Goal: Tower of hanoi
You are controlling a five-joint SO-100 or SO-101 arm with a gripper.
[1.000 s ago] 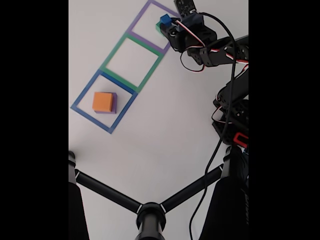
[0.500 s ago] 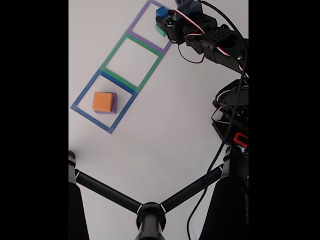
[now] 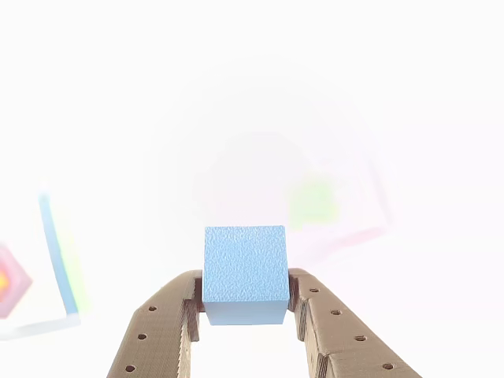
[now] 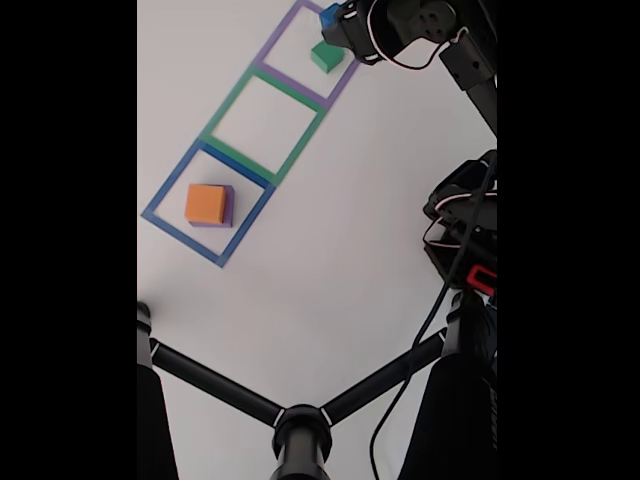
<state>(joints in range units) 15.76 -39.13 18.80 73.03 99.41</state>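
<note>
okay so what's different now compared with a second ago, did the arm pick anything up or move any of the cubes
The tool, shut on the small blue foam cube, has lifted it off the green cube and carried it toward the top of the fixed view. The green cube, earlier hidden under it, now sits uncovered in the purple taped square. The orange cube on its purple cube in the blue square has stayed put.

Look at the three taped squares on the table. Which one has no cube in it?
The middle, green-taped square is bare. The blue-taped square holds the orange cube stacked on a purple one, and the purple-taped square holds the green cube.
</note>
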